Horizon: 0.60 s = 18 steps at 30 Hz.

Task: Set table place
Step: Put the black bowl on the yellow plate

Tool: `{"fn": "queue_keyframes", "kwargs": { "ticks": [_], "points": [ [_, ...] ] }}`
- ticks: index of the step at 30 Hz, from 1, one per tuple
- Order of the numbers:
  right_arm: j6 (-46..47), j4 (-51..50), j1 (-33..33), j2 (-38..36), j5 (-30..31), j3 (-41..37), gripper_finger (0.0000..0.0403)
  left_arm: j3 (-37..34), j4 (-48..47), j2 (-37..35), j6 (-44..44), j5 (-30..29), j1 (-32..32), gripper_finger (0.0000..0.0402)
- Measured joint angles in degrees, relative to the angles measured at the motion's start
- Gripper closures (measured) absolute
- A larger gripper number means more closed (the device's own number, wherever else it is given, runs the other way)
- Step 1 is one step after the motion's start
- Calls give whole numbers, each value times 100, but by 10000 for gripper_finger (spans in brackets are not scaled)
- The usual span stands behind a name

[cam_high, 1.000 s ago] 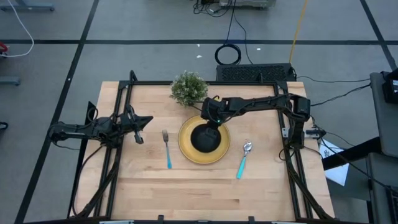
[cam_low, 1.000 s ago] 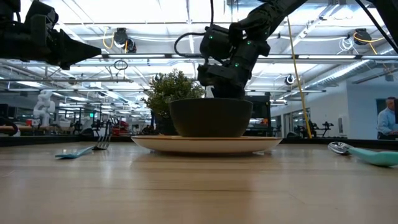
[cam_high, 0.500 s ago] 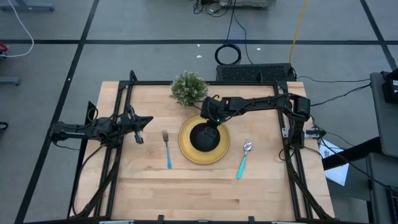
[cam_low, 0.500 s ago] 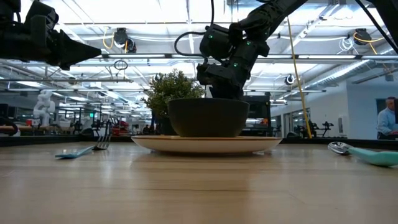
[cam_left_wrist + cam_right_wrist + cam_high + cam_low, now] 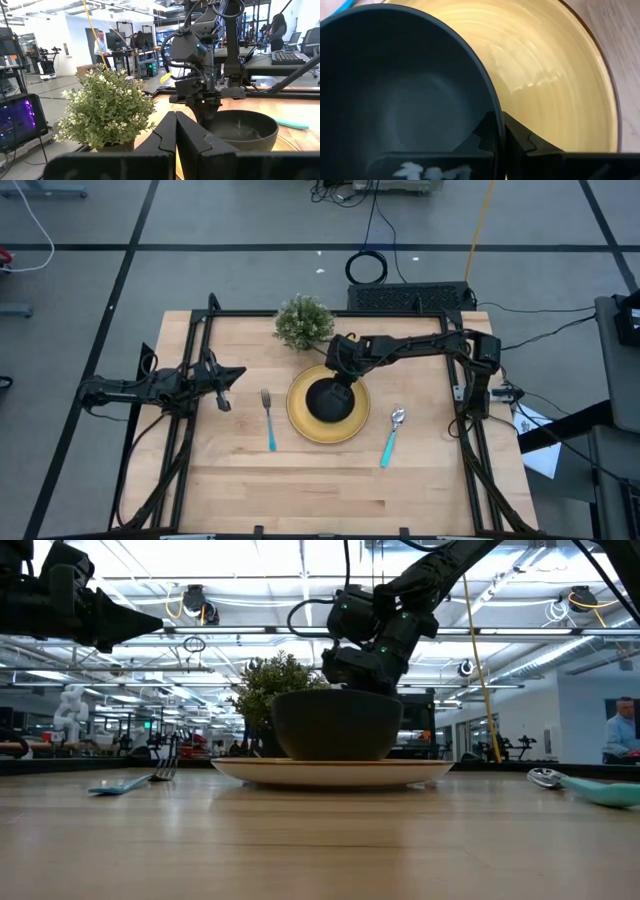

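Note:
A black bowl point(image 5: 330, 400) stands by its base on the round yellow plate point(image 5: 297, 420) at the table's middle. My right gripper point(image 5: 345, 376) reaches in from the right and is shut on the bowl's far rim. A fork point(image 5: 268, 420) with a light-blue handle lies left of the plate. A matching spoon point(image 5: 392, 435) lies right of it. My left gripper point(image 5: 238, 372) waits shut above the table's left side, pointing level toward the plate. My right gripper pinches the bowl's rim point(image 5: 496, 112) on its far side, one finger inside the bowl and one outside over the plate. The fingers slant down from the far right. The bowl point(image 5: 338, 725) sits upright with its base on the plate point(image 5: 330, 772).
A small bushy green potted plant point(image 5: 303, 322) stands at the table's far edge, just behind the plate and beside my right arm. Bare wood point(image 5: 320, 490) lies toward the near edge. The table's black frame point(image 5: 190, 330) runs along both sides.

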Motion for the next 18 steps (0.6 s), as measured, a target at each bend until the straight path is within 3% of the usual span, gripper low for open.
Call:
{"fn": "queue_keyframes", "kwargs": {
  "ticks": [18],
  "points": [
    [-77, -163, 65, -42, 75, 34, 401, 0, 2, 0, 4, -2, 2, 394]
  ]
}}
